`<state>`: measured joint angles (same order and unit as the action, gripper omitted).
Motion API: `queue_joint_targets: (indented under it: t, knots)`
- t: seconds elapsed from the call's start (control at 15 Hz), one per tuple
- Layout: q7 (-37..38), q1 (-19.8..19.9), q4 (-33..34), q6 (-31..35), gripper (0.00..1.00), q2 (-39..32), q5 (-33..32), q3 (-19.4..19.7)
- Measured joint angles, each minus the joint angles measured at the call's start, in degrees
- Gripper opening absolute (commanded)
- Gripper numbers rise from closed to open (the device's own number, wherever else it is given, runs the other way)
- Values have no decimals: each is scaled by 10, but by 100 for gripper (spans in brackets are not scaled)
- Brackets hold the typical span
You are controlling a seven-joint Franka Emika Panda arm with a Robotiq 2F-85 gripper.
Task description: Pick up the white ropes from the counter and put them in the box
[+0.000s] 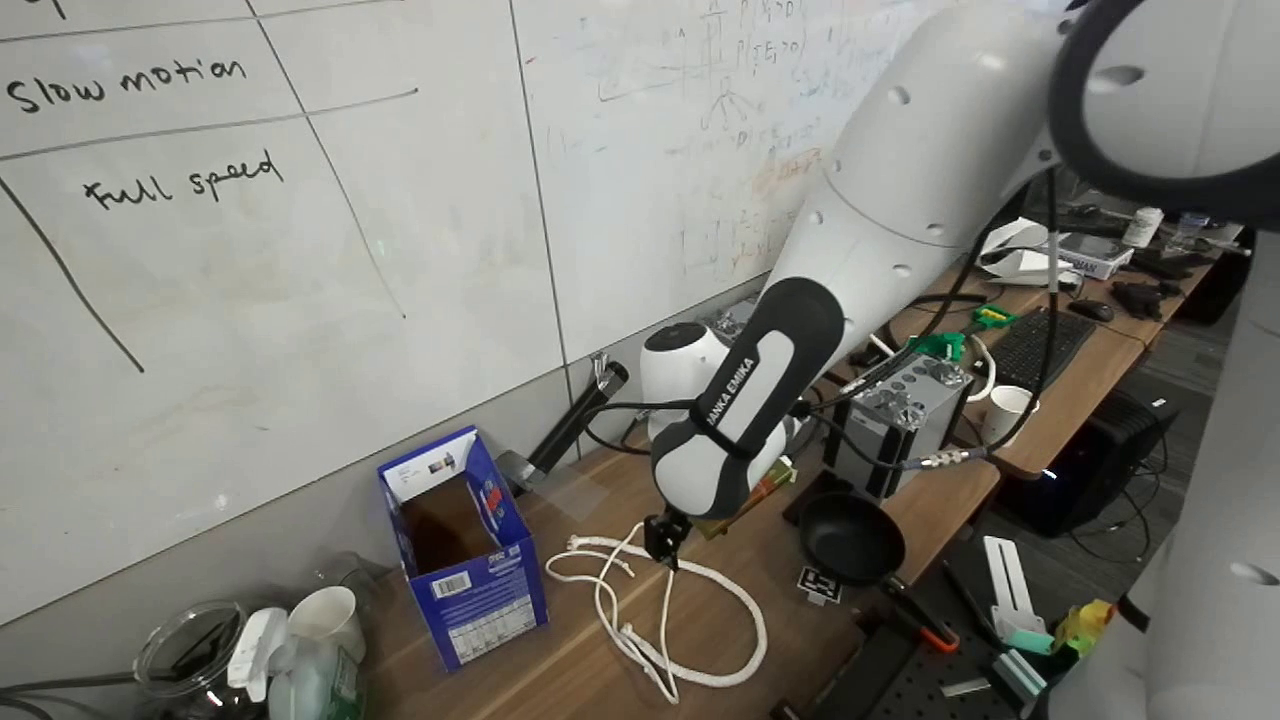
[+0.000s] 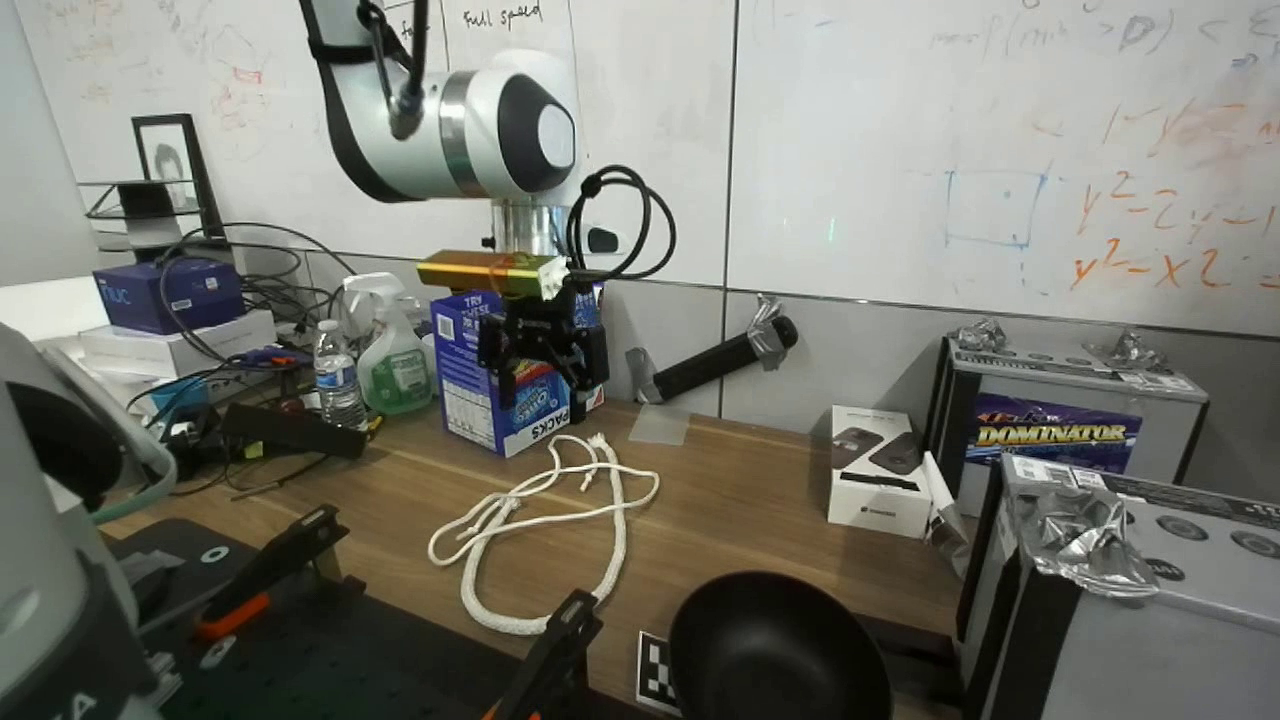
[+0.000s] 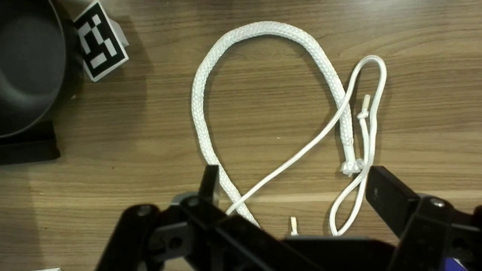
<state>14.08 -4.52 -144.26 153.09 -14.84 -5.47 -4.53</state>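
White ropes (image 3: 343, 104), one thick with a frayed end, one thin with knotted tip, loosely looped beneath the wide-spread claw (image 3: 293, 179)

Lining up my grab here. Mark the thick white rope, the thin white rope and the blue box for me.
Thick white rope (image 3: 263, 28): wrist view, top of its wide curve.
Thin white rope (image 3: 372, 58): wrist view, top of its narrow bend.
Blue box (image 1: 493, 586): in an exterior view, on its printed outer wall.

I look across the counter (image 2: 745, 490) to its whiteboard (image 1: 420, 250) edge in both exterior views; my wrist view faces down, closer
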Motion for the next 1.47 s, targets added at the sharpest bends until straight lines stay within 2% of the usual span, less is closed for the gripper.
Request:
queue_joint_targets:
  t: [0.27, 0.67, 1.47]
  knots:
    - [9, -28, 55, 9, 100, -82, -8, 19]
    - [9, -47, 127, 23, 100, -182, -1, 21]
    - [-15, -58, 196, 106, 100, -281, 29, -11]
